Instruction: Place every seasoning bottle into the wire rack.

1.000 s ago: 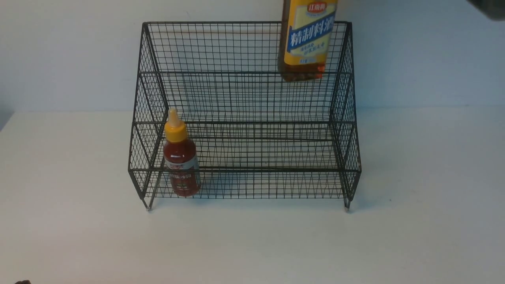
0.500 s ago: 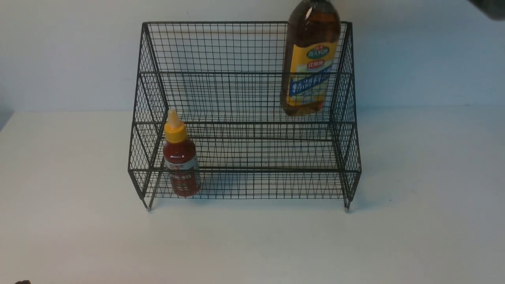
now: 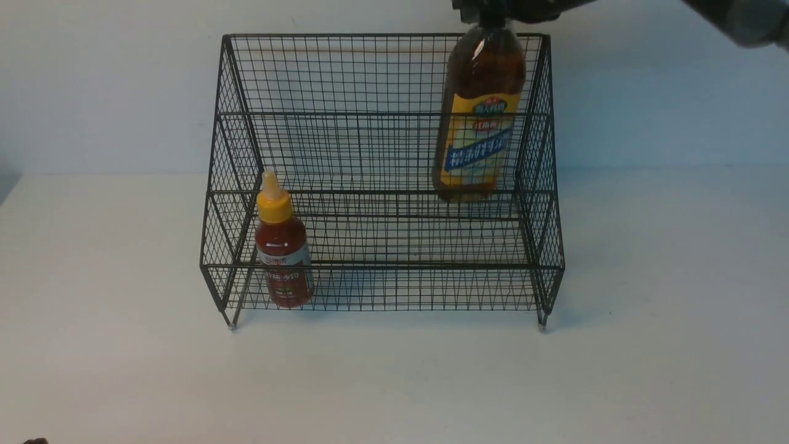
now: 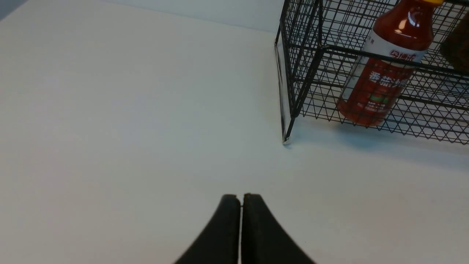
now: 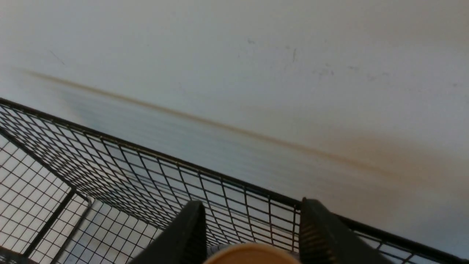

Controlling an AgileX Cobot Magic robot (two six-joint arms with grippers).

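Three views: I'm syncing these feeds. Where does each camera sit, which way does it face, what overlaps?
Front view: between the arms, facing forward at the wire rack on the table; the right pincer shows, holding the amber bottle.
Left wrist view: low over the table, facing the rack's left front corner and the red-sauce bottle; the shut left pincer shows.
Right wrist view: over the rack, facing the wall; pincer fingers flank the tan cap.
Shared: front and left wrist both show the red-sauce bottle.
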